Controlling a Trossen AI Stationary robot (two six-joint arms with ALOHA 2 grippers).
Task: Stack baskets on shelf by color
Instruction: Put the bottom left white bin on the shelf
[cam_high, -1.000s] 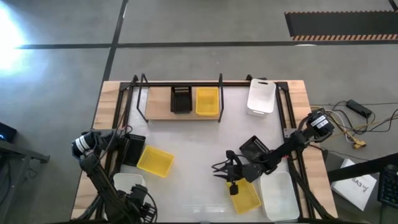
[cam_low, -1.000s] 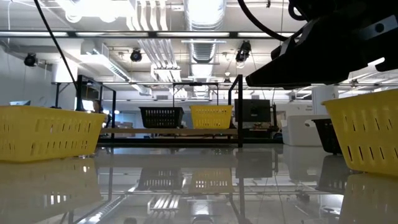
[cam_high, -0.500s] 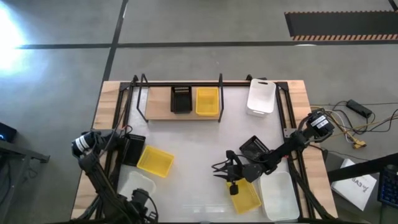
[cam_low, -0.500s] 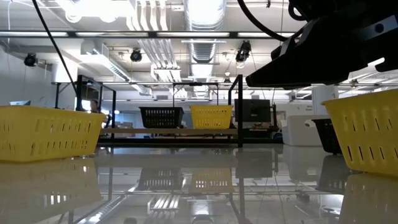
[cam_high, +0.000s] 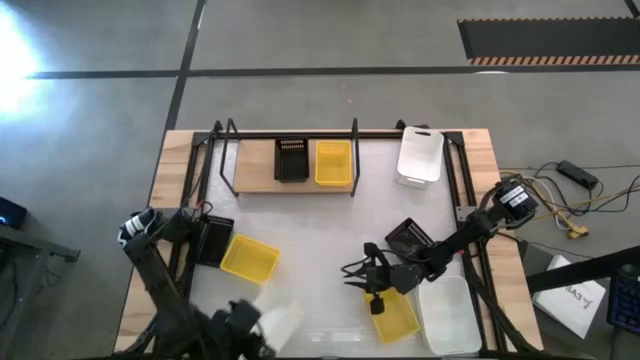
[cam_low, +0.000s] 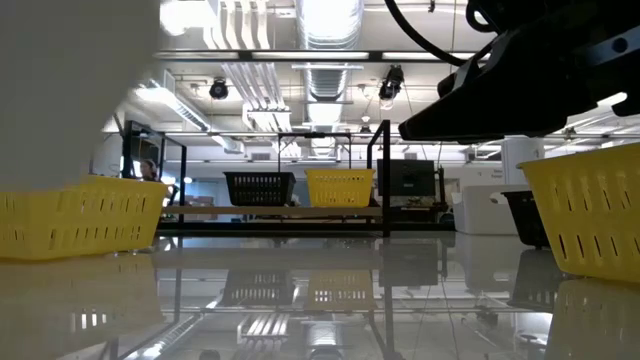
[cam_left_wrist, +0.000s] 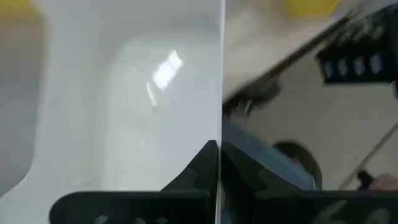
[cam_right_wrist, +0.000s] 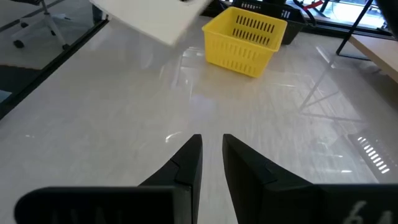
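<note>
The left gripper (cam_left_wrist: 219, 180) is closed on the rim of a white basket (cam_high: 278, 322), near left. It seems light, stiff and slippery. The right gripper (cam_right_wrist: 211, 155) hovers, nearly closed and empty.

White table (cam_high: 330, 215) — baskets, shelf (cam_high: 258, 172) with black, yellow baskets.
</note>
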